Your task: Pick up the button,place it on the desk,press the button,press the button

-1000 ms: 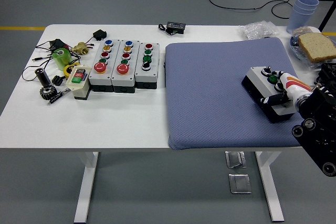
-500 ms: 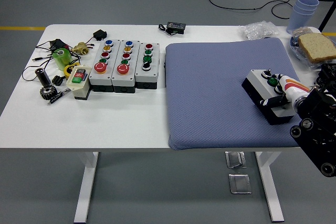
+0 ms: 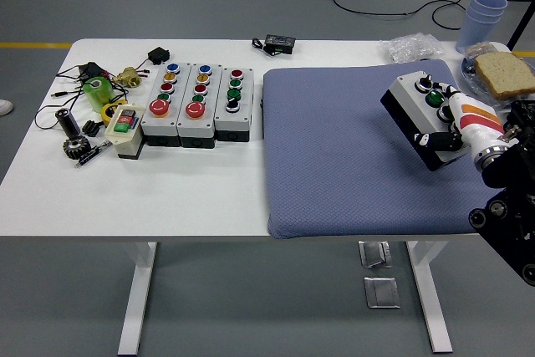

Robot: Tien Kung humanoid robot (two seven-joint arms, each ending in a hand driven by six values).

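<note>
A grey button box [image 3: 415, 109] with a black base and green and black buttons on top is tilted and raised over the right part of the blue mat [image 3: 334, 148]. My right hand [image 3: 456, 127], white with an orange stripe, is shut on the box's right end, fingers wrapped around its side. The black right arm [image 3: 510, 198] comes in from the lower right corner. My left arm does not show.
Three more button boxes [image 3: 199, 102] stand in a row left of the mat, next to a cream switch box [image 3: 125, 127], cables and small parts. A bread slice [image 3: 506, 73], stacked blue cups [image 3: 483, 14] and a plastic bag [image 3: 410, 46] crowd the far right corner.
My right hand has lifted the button box off the mat and carried it up and slightly away from me, tilting it more steeply.
</note>
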